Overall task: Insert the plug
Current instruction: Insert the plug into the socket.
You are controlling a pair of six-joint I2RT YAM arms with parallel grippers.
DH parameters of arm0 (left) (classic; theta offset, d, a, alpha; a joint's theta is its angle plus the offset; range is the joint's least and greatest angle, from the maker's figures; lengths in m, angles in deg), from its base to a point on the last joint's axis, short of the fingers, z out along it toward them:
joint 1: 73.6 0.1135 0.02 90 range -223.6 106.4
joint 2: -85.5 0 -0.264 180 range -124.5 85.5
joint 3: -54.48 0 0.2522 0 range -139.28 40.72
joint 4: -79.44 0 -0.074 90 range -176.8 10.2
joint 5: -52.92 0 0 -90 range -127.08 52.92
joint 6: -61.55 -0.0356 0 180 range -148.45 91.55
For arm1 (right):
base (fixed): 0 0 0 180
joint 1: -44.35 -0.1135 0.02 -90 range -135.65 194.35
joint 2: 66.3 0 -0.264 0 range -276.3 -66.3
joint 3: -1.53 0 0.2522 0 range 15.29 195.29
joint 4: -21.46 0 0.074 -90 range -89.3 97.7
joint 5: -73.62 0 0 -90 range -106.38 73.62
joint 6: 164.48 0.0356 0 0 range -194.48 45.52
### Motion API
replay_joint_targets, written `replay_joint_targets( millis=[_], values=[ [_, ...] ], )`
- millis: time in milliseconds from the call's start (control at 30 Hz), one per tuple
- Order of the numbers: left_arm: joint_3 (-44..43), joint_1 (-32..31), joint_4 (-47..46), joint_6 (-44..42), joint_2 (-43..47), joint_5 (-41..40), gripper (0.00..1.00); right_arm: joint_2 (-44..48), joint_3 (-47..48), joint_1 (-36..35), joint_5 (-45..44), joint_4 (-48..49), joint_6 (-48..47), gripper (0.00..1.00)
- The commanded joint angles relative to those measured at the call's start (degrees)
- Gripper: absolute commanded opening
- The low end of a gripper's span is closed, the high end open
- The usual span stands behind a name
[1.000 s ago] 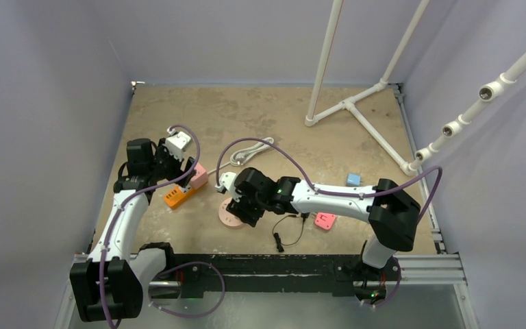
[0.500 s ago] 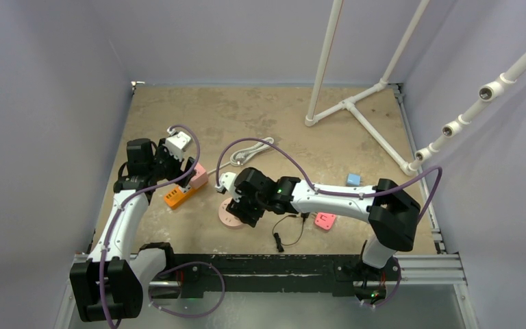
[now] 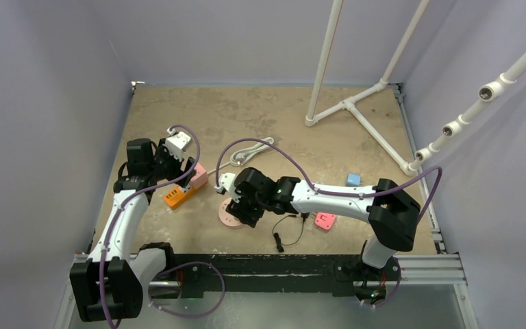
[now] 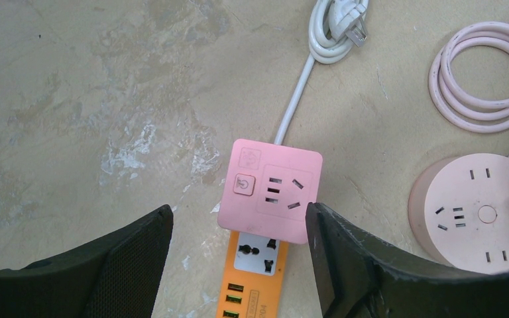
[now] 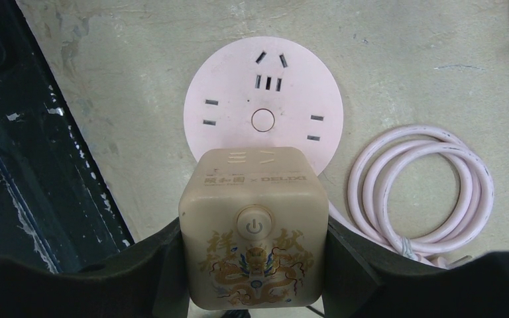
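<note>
My right gripper [image 5: 252, 260] is shut on a cream cube plug adapter [image 5: 252, 228] with a dragon print and a power button. It holds the cube just above the near edge of the round pink socket [image 5: 232, 86], which lies flat on the table [image 3: 227, 218]. In the top view the right gripper [image 3: 238, 205] hovers over that socket. My left gripper [image 4: 238, 262] is open and empty, above a square pink socket [image 4: 270, 192] and an orange power strip [image 4: 255, 288]. Both show in the top view beside the left gripper [image 3: 185, 175].
A coiled pink cord [image 5: 424, 192] lies right of the round socket. A coiled white cord [image 4: 335, 33] leads to the square pink socket. A small pink piece [image 3: 325, 221], a blue cube [image 3: 353, 179], a thin black cable [image 3: 284, 233] and a white pipe frame [image 3: 349, 103] stand to the right.
</note>
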Motion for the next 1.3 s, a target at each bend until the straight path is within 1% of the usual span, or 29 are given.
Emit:
replay_joint_targets(
  millis=[0, 433, 1267],
  values=[
    [-1.67, 0.15, -1.00, 0.34, 0.71, 1.37, 0.72, 1.17, 2.59, 0.04, 1.00, 2.42, -1.12, 0.00],
    [-1.76, 0.09, -1.05, 0.41, 0.80, 1.36, 0.72, -0.71, 3.37, 0.04, 1.29, 2.66, -1.21, 0.00],
    [-2.80, 0.14, 0.01, 0.52, 0.67, 1.59, 0.71, -1.70, 1.61, 0.04, -0.84, 3.00, -0.86, 0.00]
  ],
)
